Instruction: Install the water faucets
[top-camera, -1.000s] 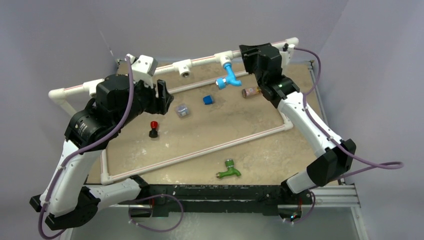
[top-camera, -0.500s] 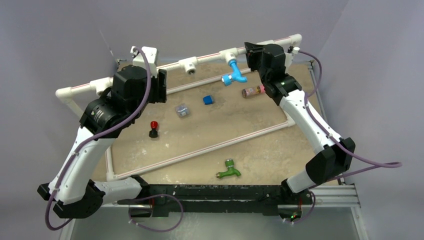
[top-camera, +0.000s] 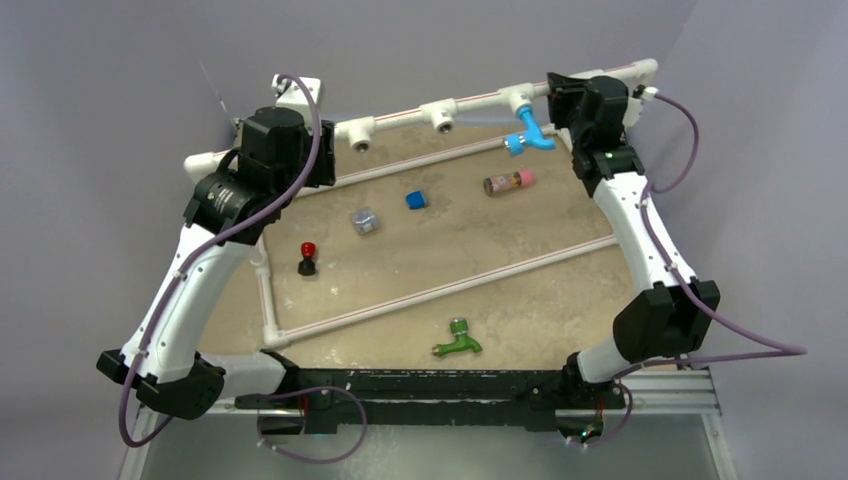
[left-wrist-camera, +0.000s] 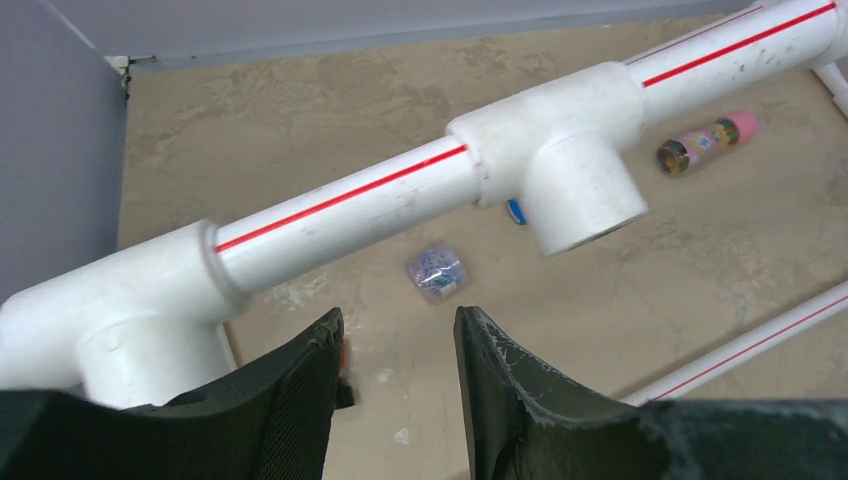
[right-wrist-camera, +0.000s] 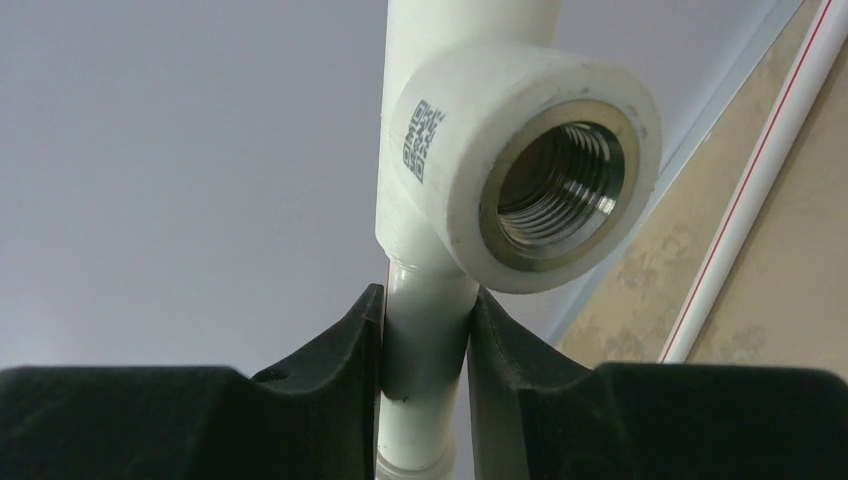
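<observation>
a white plastic pipe frame with red stripes (top-camera: 400, 117) carries white t-fittings (top-camera: 438, 110) along its far rail. on the sandy tan surface (top-camera: 480, 245) lie a pink-capped brown cylinder (top-camera: 508, 181), a small blue cube (top-camera: 416, 199), a clear little box (top-camera: 365, 220) and a red-topped black knob (top-camera: 308, 257), all apart.

Smooth white plastic pipe (right-wrist-camera: 425, 345) between the right claw's (right-wrist-camera: 425, 300) matt black fingers (right-wrist-camera: 340, 345); the fitting (right-wrist-camera: 450, 160) above has a shiny metal thread.

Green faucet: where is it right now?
Top view: green faucet lies on the table by the near edge, right of centre, just nearer than the diagonal white pipe.
</observation>
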